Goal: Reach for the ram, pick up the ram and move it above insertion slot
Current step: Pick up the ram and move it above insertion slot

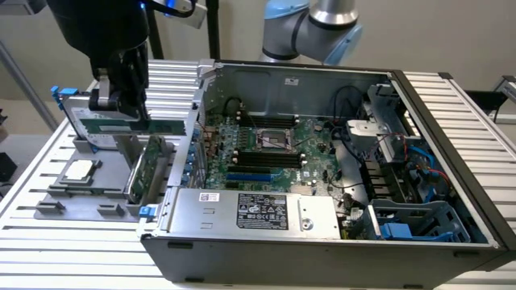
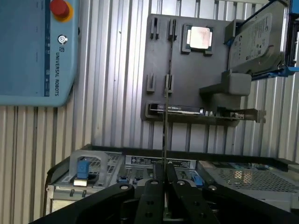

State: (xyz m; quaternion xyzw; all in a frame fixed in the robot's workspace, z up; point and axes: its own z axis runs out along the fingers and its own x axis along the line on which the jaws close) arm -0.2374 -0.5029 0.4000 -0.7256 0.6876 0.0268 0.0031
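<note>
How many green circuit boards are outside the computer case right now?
3: the ram, clamped in the end effector above the grey fixture, the expansion card standing upright in that fixture beside the case, and another ram stick in the fixture's small holders. Others may be hidden.

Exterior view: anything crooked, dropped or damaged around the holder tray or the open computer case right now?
Nothing stands out. The gripper holds the ram level above the grey holder tray. The large green card stands upright in the tray, the hard drive sits in its stand, and the computer case looks undisturbed.

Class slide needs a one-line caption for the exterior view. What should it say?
Gripper holds the ram lifted above the grey parts holder, beside the open computer case.
</note>
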